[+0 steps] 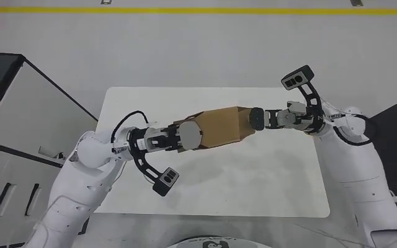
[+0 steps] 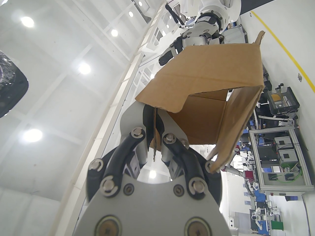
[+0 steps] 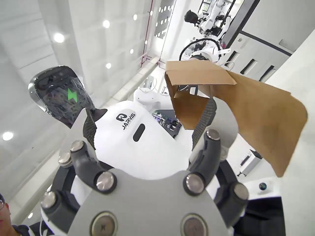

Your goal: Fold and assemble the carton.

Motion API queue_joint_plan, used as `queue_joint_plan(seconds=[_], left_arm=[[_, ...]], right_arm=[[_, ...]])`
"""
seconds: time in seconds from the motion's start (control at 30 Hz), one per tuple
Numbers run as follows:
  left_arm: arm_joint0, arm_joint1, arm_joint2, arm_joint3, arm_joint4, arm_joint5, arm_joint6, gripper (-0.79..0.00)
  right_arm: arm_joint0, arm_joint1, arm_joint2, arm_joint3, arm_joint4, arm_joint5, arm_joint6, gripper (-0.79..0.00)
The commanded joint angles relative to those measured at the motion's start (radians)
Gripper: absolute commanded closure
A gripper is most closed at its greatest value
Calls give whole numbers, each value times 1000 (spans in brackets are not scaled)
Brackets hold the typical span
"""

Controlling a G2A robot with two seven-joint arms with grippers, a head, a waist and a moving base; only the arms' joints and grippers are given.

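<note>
1. The carton (image 1: pixel 220 127) is a plain brown cardboard tube, opened up and lying lengthwise between the two arms over the middle of the white counter (image 1: pixel 248 192). It is held up clear of the surface.
2. Its visible faces are bare cardboard, with a fold crease running across the panel in the left wrist view.
3. The end flaps stand unfolded. At the end nearer the left arm one flap (image 2: pixel 162 94) juts out with a rounded corner, and a side panel hangs open beside it.
4. The left pincer (image 1: pixel 186 136) is at that end of the carton. In the left wrist view it is clenched on a thin cardboard edge that runs between its two fingers (image 2: pixel 172 128).
5. The right pincer (image 1: pixel 256 118) meets the opposite end of the carton. In the right wrist view it is released, its fingers (image 3: pixel 86 124) standing wide apart.
6. One of those fingers lies against the carton where a broad flap (image 3: pixel 265 121) spreads outward past it. The other is well apart from the cardboard.
</note>
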Motion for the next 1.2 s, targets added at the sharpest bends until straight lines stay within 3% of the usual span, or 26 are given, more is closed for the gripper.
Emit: queue_joint_plan(seconds=[0.0, 0.8, 1.17], left_arm=[[4, 1, -3, -3, 0, -1, 1, 0], [18, 1, 8, -19, 17, 0, -27, 0], [20, 2, 12, -22, 13, -11, -15, 0]], right_arm=[[6, -3, -13, 4, 5, 14, 2, -785], [6, -24, -58, 11, 18, 68, 57, -785], [17, -26, -57, -9, -65, 11, 97, -785]])
